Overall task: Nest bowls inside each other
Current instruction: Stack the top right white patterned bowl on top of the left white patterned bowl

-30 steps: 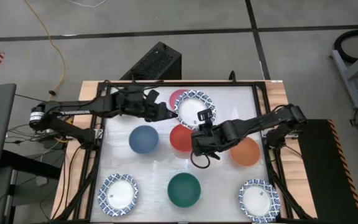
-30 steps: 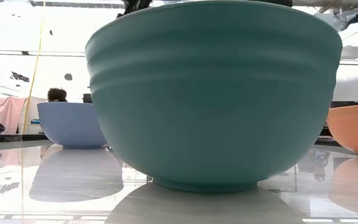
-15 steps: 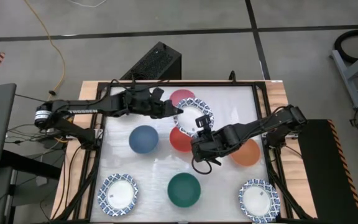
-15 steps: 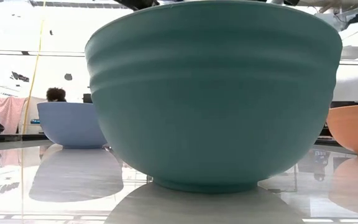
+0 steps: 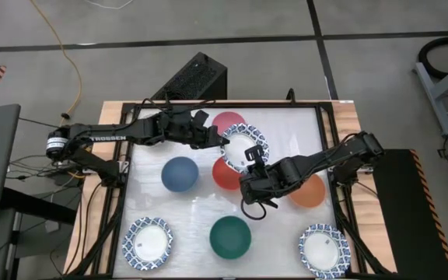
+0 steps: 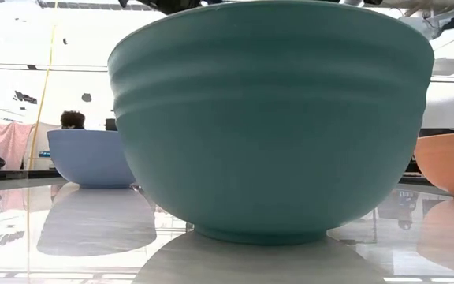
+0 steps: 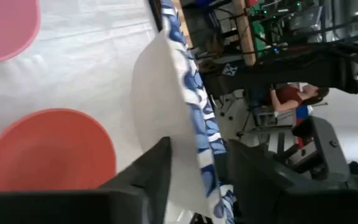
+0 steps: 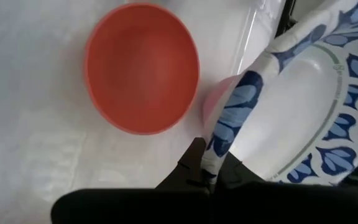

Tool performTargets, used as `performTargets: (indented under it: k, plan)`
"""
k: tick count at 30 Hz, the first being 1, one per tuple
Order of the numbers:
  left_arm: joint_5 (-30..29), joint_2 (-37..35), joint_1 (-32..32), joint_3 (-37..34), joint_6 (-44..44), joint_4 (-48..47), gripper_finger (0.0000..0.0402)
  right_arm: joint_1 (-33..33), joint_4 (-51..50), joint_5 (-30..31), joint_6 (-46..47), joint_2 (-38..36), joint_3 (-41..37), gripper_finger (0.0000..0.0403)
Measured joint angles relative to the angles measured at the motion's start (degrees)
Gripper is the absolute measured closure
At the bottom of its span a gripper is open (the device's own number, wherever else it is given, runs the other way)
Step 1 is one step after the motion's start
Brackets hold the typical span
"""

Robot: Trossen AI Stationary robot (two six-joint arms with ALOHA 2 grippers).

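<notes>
The right claw (image 5: 253, 162) grips the blue-patterned bowl's (image 5: 244, 141) rim while the left claw is still closing on it.

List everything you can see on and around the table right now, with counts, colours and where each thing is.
patterned bowls: three, white with blue rims; gripped bowl back centre, front-left bowl, front-right bowl
pink bowl: one, pink; back centre, partly hidden behind the gripped bowl
red bowl: one, red; centre
blue bowl: one, blue; left of the red bowl
orange bowl: one, orange; right side
green bowl: one, dark green; front centre
table: one, white top
black box: one, on the floor behind the table
left end effector: dark; at the gripped bowl's left rim
right end effector: dark; shut on its near rim
</notes>
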Motion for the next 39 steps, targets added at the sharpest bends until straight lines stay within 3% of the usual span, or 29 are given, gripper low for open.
performTargets:
  k: [10, 17, 24, 28, 35, 39]
  plan:
    - [0.2, 0.0, 0.0, 0.0, 1.5, -0.1, 0.0396, 0.0, 0.2, -0.8, 1.2, 0.0, 0.0, 0.0380]
    - [0.2, -0.2, 0.4, 0.0, 1.0, -0.2, 0.0400, -0.6, 1.5, -6.5, 10.4, -1.1, 0.1, 0.0293]
    - [3.1, -2.8, 2.2, 0.0, 1.2, -1.5, 0.0401, 0.6, 3.1, -13.5, 21.7, -7.3, 0.1, 0.0191]
    - [7.0, -7.1, 2.8, 0.0, 4.7, -9.3, 0.0401, 3.5, 4.4, -14.1, 26.3, -12.8, 0.0, 0.0170]
    - [15.8, -18.2, -0.5, 0.0, 12.6, -34.7, 0.0401, 10.6, 6.3, -10.0, 32.2, -22.3, 0.0, 0.0185]
    - [13.8, -24.4, -7.2, 0.0, 12.3, -48.6, 0.0401, 13.6, 4.7, -4.1, 34.8, -25.2, 0.1, 0.0192]
